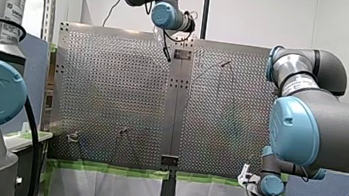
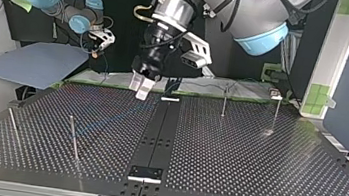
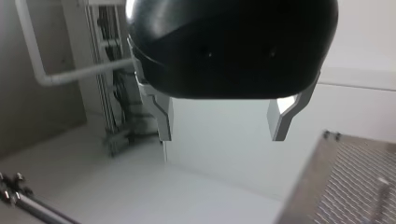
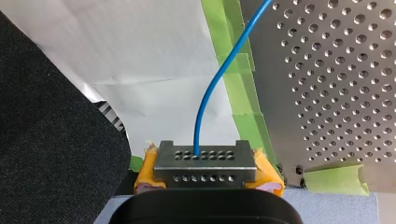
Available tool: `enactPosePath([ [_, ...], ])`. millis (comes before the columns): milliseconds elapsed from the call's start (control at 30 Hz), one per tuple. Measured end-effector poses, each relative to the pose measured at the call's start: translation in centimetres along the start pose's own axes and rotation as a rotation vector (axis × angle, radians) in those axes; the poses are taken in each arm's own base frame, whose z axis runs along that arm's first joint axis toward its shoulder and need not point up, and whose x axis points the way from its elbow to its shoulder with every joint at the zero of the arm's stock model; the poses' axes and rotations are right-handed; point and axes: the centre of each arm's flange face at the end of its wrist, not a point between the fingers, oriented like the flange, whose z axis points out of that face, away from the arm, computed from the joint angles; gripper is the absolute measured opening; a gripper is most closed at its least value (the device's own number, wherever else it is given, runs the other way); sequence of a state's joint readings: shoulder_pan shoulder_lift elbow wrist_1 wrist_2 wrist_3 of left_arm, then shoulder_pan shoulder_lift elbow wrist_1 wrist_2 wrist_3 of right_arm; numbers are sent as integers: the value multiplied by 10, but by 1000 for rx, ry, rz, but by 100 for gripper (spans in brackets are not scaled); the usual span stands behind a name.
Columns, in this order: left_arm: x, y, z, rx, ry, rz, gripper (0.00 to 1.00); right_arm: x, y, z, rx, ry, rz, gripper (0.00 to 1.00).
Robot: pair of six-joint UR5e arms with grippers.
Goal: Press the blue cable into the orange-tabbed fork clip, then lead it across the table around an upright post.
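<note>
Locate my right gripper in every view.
Front view: right gripper, off the perforated table, near right corner.
Top view: upper left, beyond the table's far edge.
Left wrist view: not in it.
Right wrist view: bottom edge, shut on the blue cable.
Shared landmark: the perforated table.

Bright even room light; sheen on perforated table (image 1: 113,85); top view dimmer, dark background; shadows faint.

Perforated bench (image 2: 256,153). Black strip (image 2: 158,131) runs down the bench's middle. Green tape (image 1: 103,168) along one bench edge, white sheet (image 1: 105,190) hanging just below that edge. Grey-blue board (image 2: 30,62) lies just beside a bench corner.
</note>
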State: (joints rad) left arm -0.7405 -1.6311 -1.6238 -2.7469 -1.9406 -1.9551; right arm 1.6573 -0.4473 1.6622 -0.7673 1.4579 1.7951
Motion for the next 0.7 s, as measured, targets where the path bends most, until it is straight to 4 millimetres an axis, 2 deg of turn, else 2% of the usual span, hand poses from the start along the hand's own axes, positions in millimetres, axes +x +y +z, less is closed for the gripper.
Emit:
enactPosePath([
  [300,70,35,-7,-55,54,9,100,0,-1,0,2,1,-2,0],
  [700,105,60,-33,-59,60,15,100,0,-2,0,2,-3,-10,0],
])
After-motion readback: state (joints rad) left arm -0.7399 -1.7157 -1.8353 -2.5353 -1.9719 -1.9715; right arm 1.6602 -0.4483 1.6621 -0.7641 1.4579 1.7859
